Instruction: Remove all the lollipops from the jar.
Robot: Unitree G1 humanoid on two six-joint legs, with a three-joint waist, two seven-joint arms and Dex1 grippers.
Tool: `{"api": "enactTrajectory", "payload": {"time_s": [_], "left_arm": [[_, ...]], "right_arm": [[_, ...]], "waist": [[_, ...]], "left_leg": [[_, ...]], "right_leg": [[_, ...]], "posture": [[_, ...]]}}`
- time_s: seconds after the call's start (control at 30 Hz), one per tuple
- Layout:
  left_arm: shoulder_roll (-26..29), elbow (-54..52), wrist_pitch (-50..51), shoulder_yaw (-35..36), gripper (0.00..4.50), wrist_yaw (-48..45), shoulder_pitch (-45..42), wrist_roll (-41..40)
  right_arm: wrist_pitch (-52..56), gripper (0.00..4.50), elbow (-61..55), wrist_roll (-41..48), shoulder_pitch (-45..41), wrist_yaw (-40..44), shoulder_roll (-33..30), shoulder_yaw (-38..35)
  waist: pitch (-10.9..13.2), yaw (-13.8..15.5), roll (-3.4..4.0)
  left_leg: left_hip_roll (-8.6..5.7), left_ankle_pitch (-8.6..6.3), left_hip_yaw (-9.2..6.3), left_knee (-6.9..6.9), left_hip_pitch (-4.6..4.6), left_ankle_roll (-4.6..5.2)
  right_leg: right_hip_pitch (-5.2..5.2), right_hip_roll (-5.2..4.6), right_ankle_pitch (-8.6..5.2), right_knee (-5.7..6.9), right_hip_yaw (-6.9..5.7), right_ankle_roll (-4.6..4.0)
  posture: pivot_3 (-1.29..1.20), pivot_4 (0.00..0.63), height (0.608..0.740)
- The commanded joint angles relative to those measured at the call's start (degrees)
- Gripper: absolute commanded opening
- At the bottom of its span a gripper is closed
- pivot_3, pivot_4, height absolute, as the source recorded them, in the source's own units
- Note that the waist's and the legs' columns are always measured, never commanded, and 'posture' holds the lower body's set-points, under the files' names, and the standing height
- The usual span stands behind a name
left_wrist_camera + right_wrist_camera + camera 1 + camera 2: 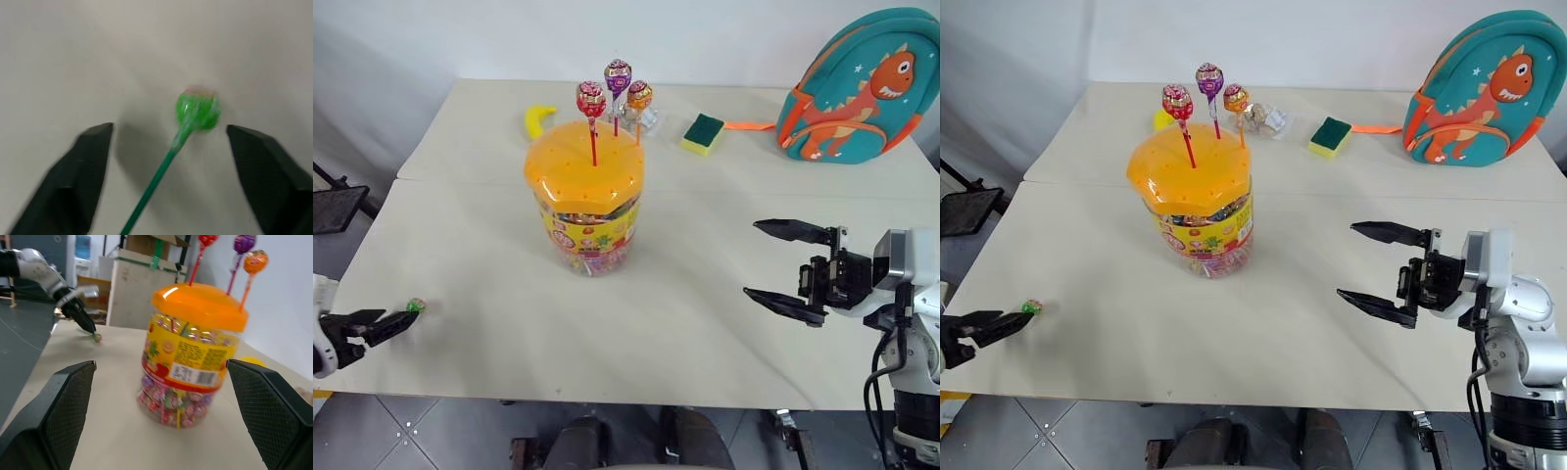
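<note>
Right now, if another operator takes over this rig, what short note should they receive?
Left gripper: open, beside the green lollipop lying on the table near its left front edge.
Right gripper: open, empty, to the right of the jar, facing it.
Done: one lollipop out.
Left: red lollipop, purple lollipop and orange lollipop, upright in the jar's orange lid.

A pale beige counter [705,323] stands against a plain white wall [607,39]; grey tiled floor [372,431] lies below.
</note>
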Motion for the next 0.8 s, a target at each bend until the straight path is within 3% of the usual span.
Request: {"api": "enactTrajectory", "payload": {"time_s": [0.03, 0.13, 0.27, 0.37, 0.53, 0.8], "left_arm": [[1.09, 4.58, -14.45, 5.57, 4.49, -13.69, -0.53, -0.68], [1.22, 3.68, -15.94, 6.31, 4.49, -18.34, -4.83, -4.59], [-0.28, -3.55, -11.44, 4.55, 4.49, -15.51, -13.53, -12.46], [-4.07, -12.6, -5.96, -0.91, 4.49, -8.52, -22.63, -20.68], [-8.21, -17.02, -5.51, -5.05, 4.49, -4.17, -27.13, -22.23], [-9.52, -16.83, -6.6, -3.96, 4.49, -4.02, -25.54, -22.65]], "right_arm": [[1.49, 4.5, -0.84, 2.55, 0.05, -1.7, -1.68, -3.8], [4.41, 4.5, -2.13, 4.79, -0.61, -4.66, -1.75, -4.75], [12.05, 4.5, -4.55, 7.93, -3.03, -12.93, -1.73, -3.17], [19.24, 4.5, -4.65, 6.66, -11.92, -26.98, 1.76, 2.09], [25.65, 4.5, 1.45, -1.05, -26.65, -37.66, 7.39, 11.76], [29.12, 4.5, 11.42, -5.3, -40.58, -37.86, 15.9, 17.99]], "waist": [[0.02, -0.27, 0.03], [0.02, -0.28, 0.04], [0.02, -0.3, 0.04], [0.03, -0.45, 0.04], [0.0, -1.86, 0.14], [0.01, -2.06, 0.13]], "left_leg": [[0.0, 0.0, 0.0, -0.01, 0.0, 0.0], [0.01, 0.0, 0.02, -0.05, 0.0, 0.0], [0.01, 0.01, 0.01, -0.04, 0.0, 0.01], [-0.01, 0.03, 0.0, 0.03, 0.01, 0.04], [-0.02, 0.04, 0.04, 0.05, -0.03, -0.03], [0.08, 0.05, 0.09, 0.1, -0.14, -0.05]], "right_leg": [[0.0, -0.01, 0.0, -0.01, 0.0, 0.0], [-0.01, -0.01, -0.01, -0.06, -0.04, -0.02], [0.01, -0.04, -0.01, -0.03, -0.04, -0.02], [0.02, -0.09, 0.0, 0.08, -0.02, -0.01], [-0.24, 0.03, -0.04, 0.43, -0.06, -0.07], [-0.34, 0.64, -0.06, 0.43, -0.08, -0.1]], "posture": [[0.0, 0.15, 0.74], [0.0, 0.15, 0.74], [0.0, 0.15, 0.74], [0.0, 0.15, 0.74], [0.0, 0.15, 0.74], [0.0, 0.15, 0.74]]}}
